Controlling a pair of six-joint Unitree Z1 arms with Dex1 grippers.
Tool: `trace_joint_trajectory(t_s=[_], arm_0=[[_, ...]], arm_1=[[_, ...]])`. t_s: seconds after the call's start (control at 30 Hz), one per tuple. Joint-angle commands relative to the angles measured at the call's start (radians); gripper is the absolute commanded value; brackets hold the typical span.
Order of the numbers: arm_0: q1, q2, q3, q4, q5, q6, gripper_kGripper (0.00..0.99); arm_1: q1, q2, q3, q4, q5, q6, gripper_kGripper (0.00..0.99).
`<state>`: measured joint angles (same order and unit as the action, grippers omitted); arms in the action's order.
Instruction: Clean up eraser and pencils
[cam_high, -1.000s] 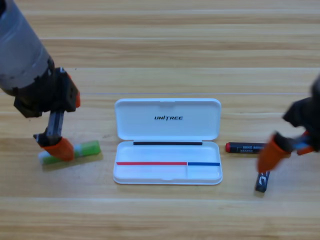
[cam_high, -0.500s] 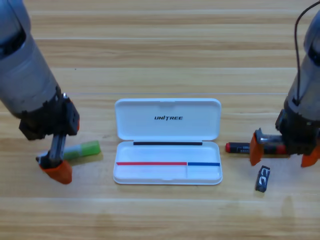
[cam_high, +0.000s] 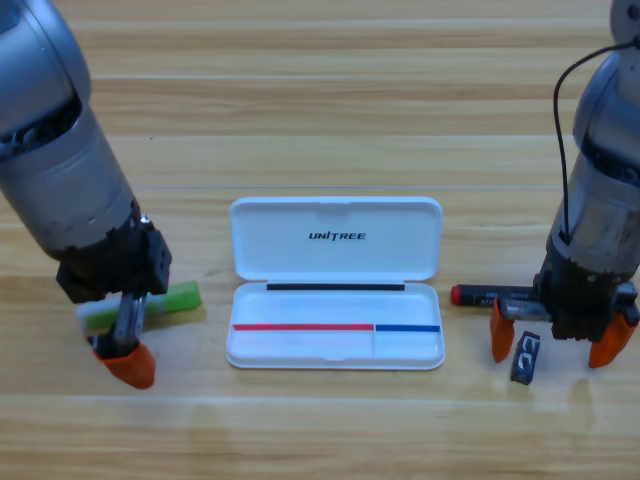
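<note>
The pale green pencil (cam_high: 172, 300) lies left of the white case, its left part covered by my left arm. My left gripper (cam_high: 128, 362) points down just in front of it, and only one orange jaw shows. The red-and-black pencil (cam_high: 482, 295) lies right of the case, with its right end under my right gripper (cam_high: 555, 345). That gripper is open, its two orange jaws spread wide. The small black eraser (cam_high: 525, 358) lies on the table between them, close to the left jaw and touched by neither.
The white case (cam_high: 335, 222) lies open in the middle of the wooden table, lid at the back and shallow tray (cam_high: 300, 345) at the front. Both grey arms stand tall at the picture's left and right sides.
My left gripper has come down but still hovers well above the table. My right gripper has swung left and down, and its spread jaws now flank the eraser.
</note>
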<state>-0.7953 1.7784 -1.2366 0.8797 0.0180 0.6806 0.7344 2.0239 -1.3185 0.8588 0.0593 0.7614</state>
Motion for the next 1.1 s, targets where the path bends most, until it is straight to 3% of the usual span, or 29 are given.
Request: trace_joint_trajectory(t_s=[0.03, 0.2, 0.47, 0.7, 0.8, 0.97, 1.1], arm_0=[[0.028, 0.045, 0.019, -0.022, -0.004, 0.010, 0.990], [0.030, 0.055, 0.028, -0.030, -0.004, 0.010, 0.990], [0.030, 0.045, 0.031, -0.031, 0.000, 0.010, 0.990], [0.047, 0.038, 0.026, -0.038, 0.016, 0.019, 0.990], [0.082, 0.038, 0.025, -0.068, 0.043, 0.036, 0.990], [0.151, 0.058, 0.011, -0.120, 0.086, 0.073, 0.990], [0.205, 0.096, -0.007, -0.128, 0.097, 0.108, 0.990]], arm_1=[[0.016, 0.078, 0.028, -0.032, 0.027, 0.003, 0.851], [0.016, 0.096, 0.038, -0.044, 0.044, -0.005, 0.802], [0.016, 0.124, 0.039, -0.080, 0.040, -0.045, 0.000], [0.016, 0.118, 0.035, -0.076, 0.088, -0.186, 0.000], [0.016, 0.032, 0.053, -0.060, 0.132, -0.439, 0.000], [0.019, -0.117, 0.021, 0.092, 0.123, -0.947, 0.000], [0.037, -0.149, -0.056, 0.174, 0.116, -1.214, 0.000]])
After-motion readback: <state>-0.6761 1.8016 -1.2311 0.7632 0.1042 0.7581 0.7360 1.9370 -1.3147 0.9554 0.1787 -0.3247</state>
